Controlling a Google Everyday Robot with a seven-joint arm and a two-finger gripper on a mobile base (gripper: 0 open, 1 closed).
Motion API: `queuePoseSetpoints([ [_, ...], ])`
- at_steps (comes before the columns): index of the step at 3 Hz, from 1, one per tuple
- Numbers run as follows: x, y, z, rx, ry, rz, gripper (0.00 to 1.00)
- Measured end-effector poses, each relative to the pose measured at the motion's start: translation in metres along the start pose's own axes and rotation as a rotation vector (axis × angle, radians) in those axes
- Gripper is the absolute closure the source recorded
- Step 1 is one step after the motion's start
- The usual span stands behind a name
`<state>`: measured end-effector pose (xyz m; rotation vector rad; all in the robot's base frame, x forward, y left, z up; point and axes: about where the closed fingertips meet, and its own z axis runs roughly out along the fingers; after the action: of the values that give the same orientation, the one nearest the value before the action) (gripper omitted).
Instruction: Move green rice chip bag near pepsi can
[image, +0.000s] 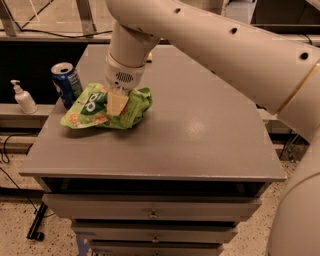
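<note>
Gripper (118, 101) letting go of the green rice chip bag (89, 109), near the left edge of the bench (200, 135).
You see the arm reach down from above, jaws opening at the bag's crumpled middle. The bag rests on the bench top just beside the pepsi can (66, 83), which stands upright at the left edge toward the far-left corner.

White lettering on the green rice chip bag (86, 108) at the gripper (117, 104) is illegible.
</note>
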<state>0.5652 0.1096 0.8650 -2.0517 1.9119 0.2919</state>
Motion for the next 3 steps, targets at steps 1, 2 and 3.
queuePoseSetpoints([
  [1,0.0034,-0.0002,0.0020,-0.008,0.006,0.007,0.36],
  [2,0.0032,-0.0002,0.0016,-0.008,0.006,0.006,0.13],
  [3,0.0060,0.0017,0.0076,-0.027,0.010,0.011,0.00],
])
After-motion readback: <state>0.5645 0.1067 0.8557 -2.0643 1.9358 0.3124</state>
